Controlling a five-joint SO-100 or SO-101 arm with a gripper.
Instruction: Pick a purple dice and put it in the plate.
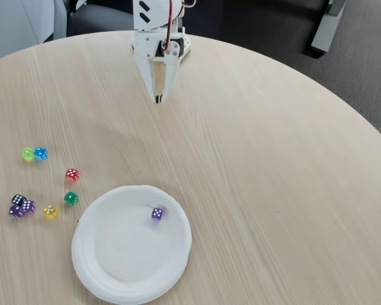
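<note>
Pale wood-grain laminate covers the round table (260, 159) I am working over, with dark carpet beyond its far edge and what looks like a chair base in the upper right corner. From the fixed view, my white two-finger gripper (158, 99) hangs at the far side of the table, pointing down, its fingers drawn together to a narrow tip with nothing between them (I read it as closed and empty, well apart from everything else). The task looks essentially done as I judge it: one tiny translucent violet-purple cube with white pips, the purple dice (157, 214), lies inside the large round plain white disposable plate (108, 279), resting on the plate's floor near its upper right rim. What is left, if anything, is only to park the arm. Off to the left of the plate a scatter of other small dice sits on the bare wood: a yellow-green one (28, 154) touching a blue one (41, 153), a red one (72, 175), a green one (71, 198), a yellow one (50, 211), a near-black die (18, 200), and two more purple dice (23, 209) huddled just beside it. No brand, label or readable writing shows anywhere; the only marks are the white pips on the dice.
</note>
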